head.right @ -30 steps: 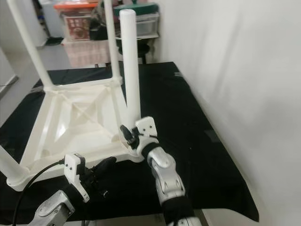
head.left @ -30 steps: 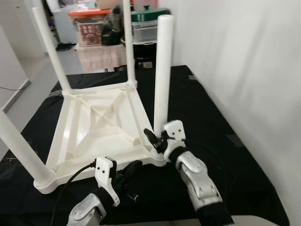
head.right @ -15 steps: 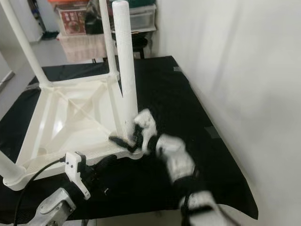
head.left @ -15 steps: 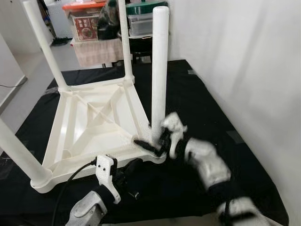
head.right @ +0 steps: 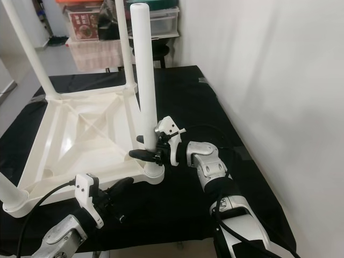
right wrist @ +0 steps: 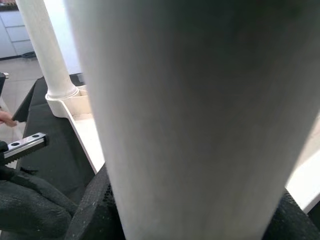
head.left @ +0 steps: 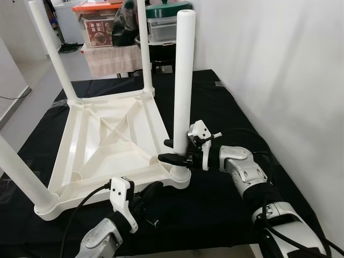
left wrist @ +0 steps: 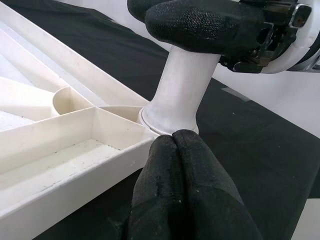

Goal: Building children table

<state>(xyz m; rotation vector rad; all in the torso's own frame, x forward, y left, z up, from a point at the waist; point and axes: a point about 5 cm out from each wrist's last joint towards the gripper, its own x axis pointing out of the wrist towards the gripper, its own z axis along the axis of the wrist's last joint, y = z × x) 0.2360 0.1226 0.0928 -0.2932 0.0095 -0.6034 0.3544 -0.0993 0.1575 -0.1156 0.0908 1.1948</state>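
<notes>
A white children's table lies upside down on a black cloth, its legs pointing up. The near-right leg stands upright in its corner socket. My right gripper reaches in from the right and is shut on this leg just above the socket, one black finger on each side; the right wrist view has the leg close up between the fingers. My left gripper is low at the table's front edge, shut and holding nothing, its tips against the rim by that socket.
Three more legs stand up: far left, far right, near left. Storage boxes and a green-lidded container sit behind the cloth. A white wall runs close along the right.
My right arm has swung out to the right and its gripper has turned, now clamping the leg from the side instead of sitting at its base. The left gripper has stayed put.
</notes>
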